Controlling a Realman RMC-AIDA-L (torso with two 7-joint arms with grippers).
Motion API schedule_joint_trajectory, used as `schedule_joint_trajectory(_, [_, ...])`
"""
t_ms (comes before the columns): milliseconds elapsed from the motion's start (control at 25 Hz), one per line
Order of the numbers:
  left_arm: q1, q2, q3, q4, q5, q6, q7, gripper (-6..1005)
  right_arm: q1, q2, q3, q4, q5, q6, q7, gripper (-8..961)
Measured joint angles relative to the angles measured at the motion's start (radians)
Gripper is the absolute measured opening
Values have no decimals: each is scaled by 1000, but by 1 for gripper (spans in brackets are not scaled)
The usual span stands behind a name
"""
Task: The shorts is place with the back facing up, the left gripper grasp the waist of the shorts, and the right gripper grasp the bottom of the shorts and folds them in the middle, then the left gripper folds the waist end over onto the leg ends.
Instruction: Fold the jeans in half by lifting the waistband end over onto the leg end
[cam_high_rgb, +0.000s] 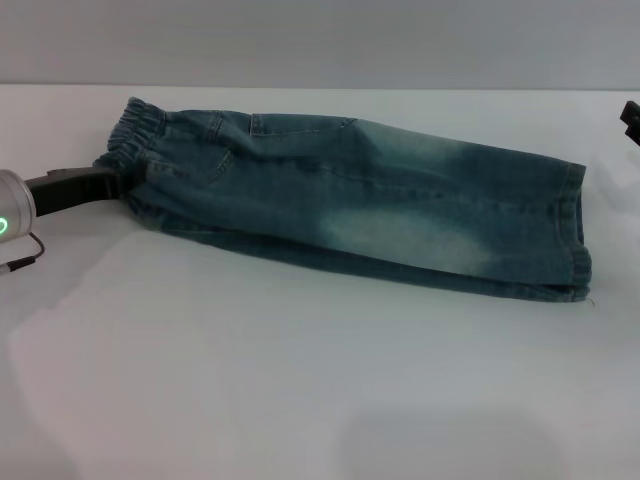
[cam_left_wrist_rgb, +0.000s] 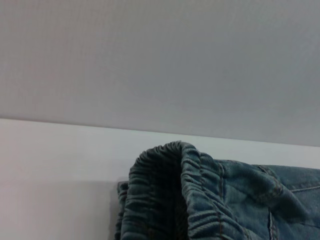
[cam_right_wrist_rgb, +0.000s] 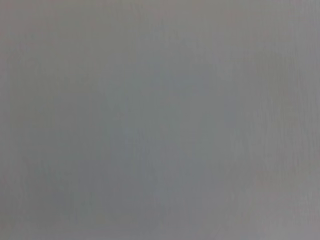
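White bench (cam_high_rgb: 250, 400) under plain grey wall. Shorts (cam_high_rgb: 350, 200) folded lengthwise in upper half of head frame, long axis running left to right, tilting slightly down toward right. Waist (cam_high_rgb: 135, 130) points to upper left; leg ends (cam_high_rgb: 578, 225) point right, stacked. Left tool (cam_high_rgb: 110, 180) at left edge, at waist corner, tips hidden by denim; cannot tell whether it grips. Right tool (cam_high_rgb: 630, 120) barely visible at right edge, apart from shorts; opening cannot be told.
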Motion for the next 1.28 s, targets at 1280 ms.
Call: schedule_joint_trajectory(1280, [-153,-5,27,224,-179,403,12,116,159,5,-75,270,-5,1,-29,559])
